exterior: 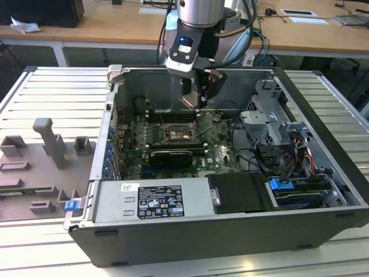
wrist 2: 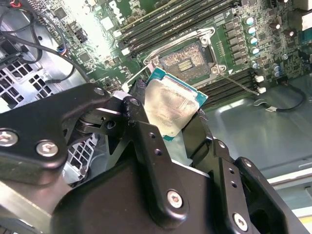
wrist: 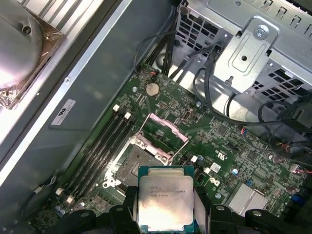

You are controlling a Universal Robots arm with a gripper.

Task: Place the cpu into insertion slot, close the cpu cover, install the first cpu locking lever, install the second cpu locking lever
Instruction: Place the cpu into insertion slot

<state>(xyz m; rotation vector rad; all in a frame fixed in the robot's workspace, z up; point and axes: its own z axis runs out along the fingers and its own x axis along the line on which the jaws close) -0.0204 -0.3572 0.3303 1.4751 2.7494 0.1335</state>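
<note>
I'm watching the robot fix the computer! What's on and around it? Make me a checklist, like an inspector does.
Surface: ribbed metal table carrying an open computer case.
Job's things: cpu held above the board; insertion slot empty; cpu cover appears swung open.
Clutter: grey fixture blocks on the table, at the exterior view's left.
Grippers: gripper shut on the cpu, a finger on each side.
Cables: black cables inside the case; coloured bundle by the drive cage.
Surroundings: wooden desks behind the table.
</note>
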